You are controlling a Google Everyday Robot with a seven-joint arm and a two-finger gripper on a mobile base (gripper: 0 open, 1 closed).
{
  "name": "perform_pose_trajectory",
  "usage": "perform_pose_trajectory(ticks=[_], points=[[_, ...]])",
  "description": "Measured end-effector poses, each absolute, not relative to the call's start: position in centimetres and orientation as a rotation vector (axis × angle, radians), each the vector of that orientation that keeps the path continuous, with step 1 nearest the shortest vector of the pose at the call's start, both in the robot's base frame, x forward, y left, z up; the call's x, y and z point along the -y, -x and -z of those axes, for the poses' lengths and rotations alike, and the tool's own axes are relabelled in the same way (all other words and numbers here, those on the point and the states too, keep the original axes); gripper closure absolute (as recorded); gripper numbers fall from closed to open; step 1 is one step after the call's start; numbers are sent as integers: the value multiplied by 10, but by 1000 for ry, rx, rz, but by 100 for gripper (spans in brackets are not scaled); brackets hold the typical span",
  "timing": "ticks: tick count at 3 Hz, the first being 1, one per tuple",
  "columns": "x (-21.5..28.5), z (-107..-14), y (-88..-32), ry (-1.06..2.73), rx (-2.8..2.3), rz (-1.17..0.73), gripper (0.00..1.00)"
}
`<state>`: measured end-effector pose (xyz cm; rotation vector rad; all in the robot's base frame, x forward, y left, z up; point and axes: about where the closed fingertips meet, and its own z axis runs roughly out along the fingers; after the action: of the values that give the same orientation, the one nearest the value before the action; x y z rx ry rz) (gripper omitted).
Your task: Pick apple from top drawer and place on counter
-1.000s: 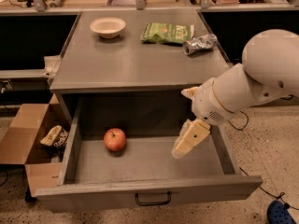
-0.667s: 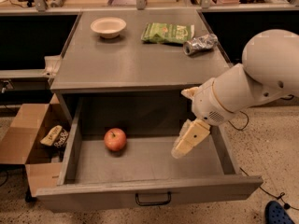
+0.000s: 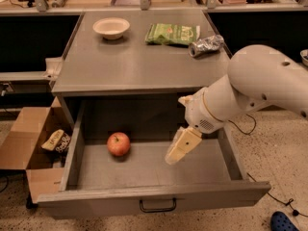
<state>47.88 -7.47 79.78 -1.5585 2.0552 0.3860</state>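
Note:
The red apple (image 3: pixel 118 144) lies on the floor of the open top drawer (image 3: pixel 96 203), left of centre and towards the back. My gripper (image 3: pixel 177 153) hangs inside the drawer, pointing down, to the right of the apple and apart from it by about an apple's width or more. It holds nothing that I can see. The white arm reaches in from the right, over the drawer's right side. The grey counter (image 3: pixel 139 61) lies above and behind the drawer.
On the counter stand a white bowl (image 3: pixel 111 27) at the back left, a green chip bag (image 3: pixel 172 33) at the back middle and a crushed silvery can (image 3: pixel 205 45) at the right. An open cardboard box (image 3: pixel 29 143) sits on the floor to the left.
My arm and gripper have moved a little to the left inside the drawer, closer to the apple. The apple has not moved.

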Motion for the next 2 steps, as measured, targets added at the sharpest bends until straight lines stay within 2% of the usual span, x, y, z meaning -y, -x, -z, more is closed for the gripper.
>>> perform_pose_trajectory(ticks=[2], points=[[40, -748, -500, 1511, -2022, -460, 0]])
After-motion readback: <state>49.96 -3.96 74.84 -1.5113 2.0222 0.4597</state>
